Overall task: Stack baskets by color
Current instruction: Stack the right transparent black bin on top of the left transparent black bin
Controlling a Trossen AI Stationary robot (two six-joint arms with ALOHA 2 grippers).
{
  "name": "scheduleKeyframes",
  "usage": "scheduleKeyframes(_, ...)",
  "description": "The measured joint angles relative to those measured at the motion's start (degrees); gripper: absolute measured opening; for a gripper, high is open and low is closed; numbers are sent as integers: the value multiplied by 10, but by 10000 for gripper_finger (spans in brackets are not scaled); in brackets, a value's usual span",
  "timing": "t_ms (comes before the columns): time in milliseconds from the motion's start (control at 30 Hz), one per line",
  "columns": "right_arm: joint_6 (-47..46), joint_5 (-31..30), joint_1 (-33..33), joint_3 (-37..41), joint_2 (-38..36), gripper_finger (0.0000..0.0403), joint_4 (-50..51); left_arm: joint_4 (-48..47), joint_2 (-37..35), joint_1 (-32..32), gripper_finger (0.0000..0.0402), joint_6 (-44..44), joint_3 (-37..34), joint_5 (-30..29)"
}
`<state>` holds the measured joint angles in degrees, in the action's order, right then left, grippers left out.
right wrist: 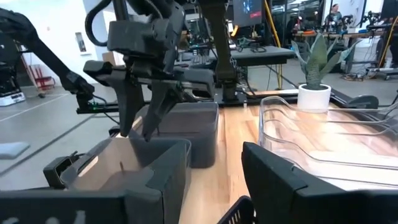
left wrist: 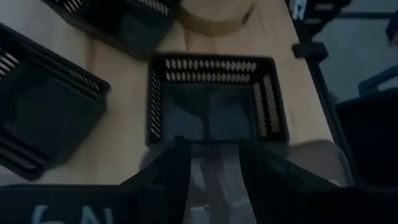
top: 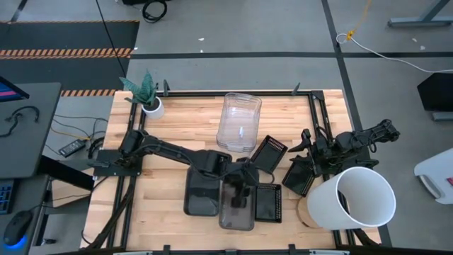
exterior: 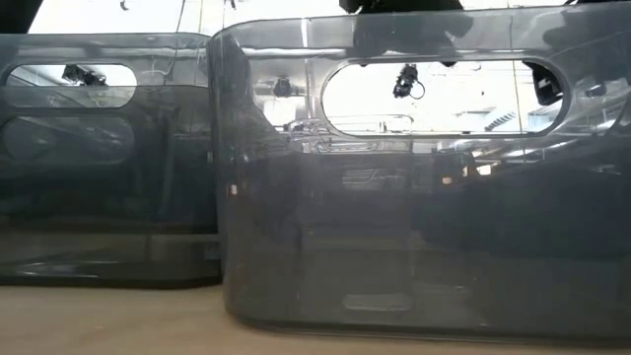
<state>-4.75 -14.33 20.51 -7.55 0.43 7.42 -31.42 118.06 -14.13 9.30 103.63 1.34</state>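
Note:
Two smoky grey baskets [top: 202, 193] [top: 236, 209] stand side by side on their bottoms at the table's near middle. My left gripper [top: 239, 185] grips the far end of the right-hand one [right wrist: 124, 168]. It slants down, a finger on either side of the rim. Clear baskets [top: 239, 120] stand nested toward the far edge. Three black mesh baskets [top: 269, 151] [top: 269, 203] [top: 299, 175] lie to the right. My right gripper [right wrist: 214, 180] waits open at the table's right side.
A large white bucket [top: 361, 200] stands upright at the near right corner, with a round wooden disc [top: 306, 212] beside it. A small white plant pot [top: 151, 106] stands at the far left. Bare wood shows at the table's near left.

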Motion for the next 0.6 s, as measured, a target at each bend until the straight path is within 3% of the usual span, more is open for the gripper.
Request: scheduleKeyframes(600,-2,0,0,0,0,161,0,-62,0,2,142,17,0,24)
